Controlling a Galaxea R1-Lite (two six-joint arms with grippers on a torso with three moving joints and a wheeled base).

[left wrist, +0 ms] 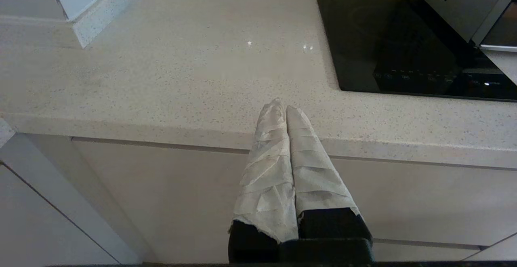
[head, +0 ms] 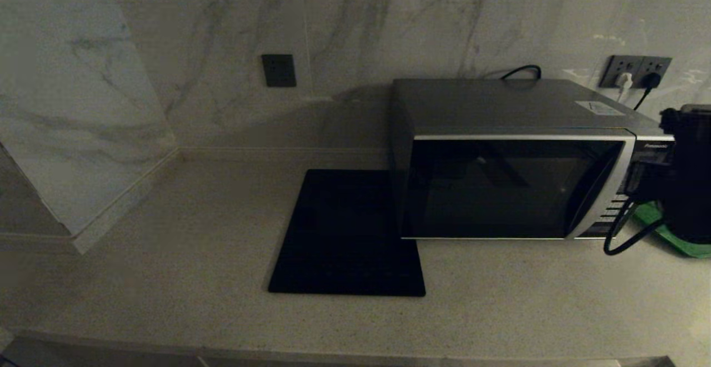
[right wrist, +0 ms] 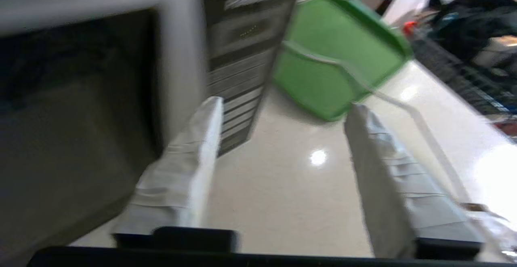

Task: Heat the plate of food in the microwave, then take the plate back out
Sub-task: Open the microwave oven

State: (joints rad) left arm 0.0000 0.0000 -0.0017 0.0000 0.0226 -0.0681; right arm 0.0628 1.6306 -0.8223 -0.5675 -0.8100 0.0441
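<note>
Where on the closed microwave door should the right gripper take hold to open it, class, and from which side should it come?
Probably the door's right edge, along the curved silver trim beside the button panel of the microwave. No handle shows, so the hinge side is a guess. The right gripper is open by that panel and could come from the front right. The left gripper is shut at the counter edge.
</note>
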